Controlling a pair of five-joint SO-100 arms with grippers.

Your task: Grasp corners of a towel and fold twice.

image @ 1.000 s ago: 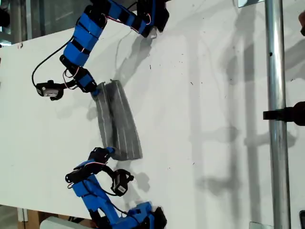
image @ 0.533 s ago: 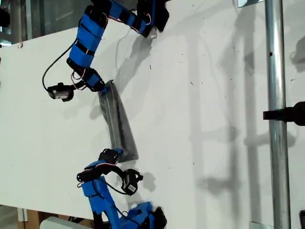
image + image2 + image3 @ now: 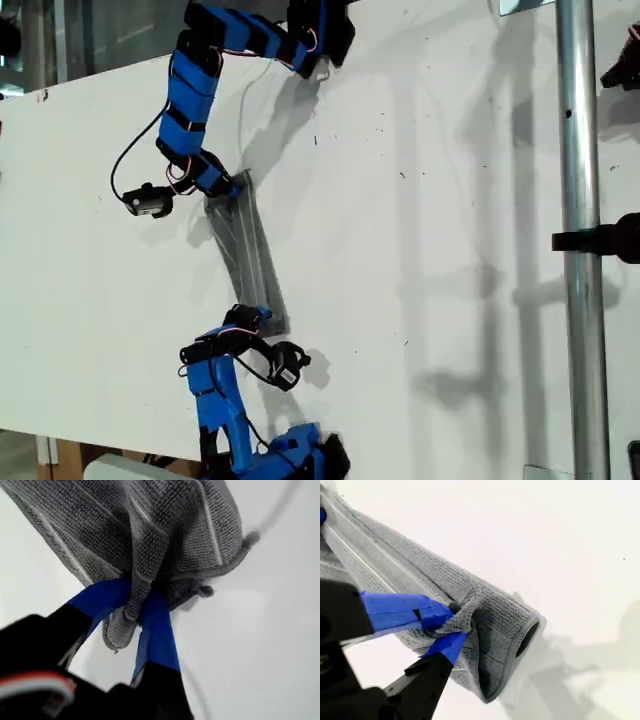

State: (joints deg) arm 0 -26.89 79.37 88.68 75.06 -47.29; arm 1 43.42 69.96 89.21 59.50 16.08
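Note:
The towel (image 3: 245,250), grey with thin white stripes, lies on the white table as a narrow folded strip between the two blue arms. One arm's gripper (image 3: 232,186) holds its far end and the other arm's gripper (image 3: 256,318) holds its near end. I cannot match these arms to the wrist views. My first gripper (image 3: 131,605) is shut on a bunched corner (image 3: 117,632) of the towel (image 3: 150,525). My second gripper (image 3: 452,627) is shut on a corner (image 3: 462,615) of the towel (image 3: 420,585), whose fold forms an open loop at that end.
A metal pole (image 3: 578,240) with a black clamp runs down the exterior view's right side. A black wrist camera (image 3: 147,200) on its cable hangs beside the upper arm, and another (image 3: 290,365) beside the lower arm. The table edge (image 3: 60,432) shows at the exterior view's lower left.
Both grippers moved toward the exterior view's right, carrying the towel's edge with them. The towel has narrowed from a wide folded shape to a slim strip.

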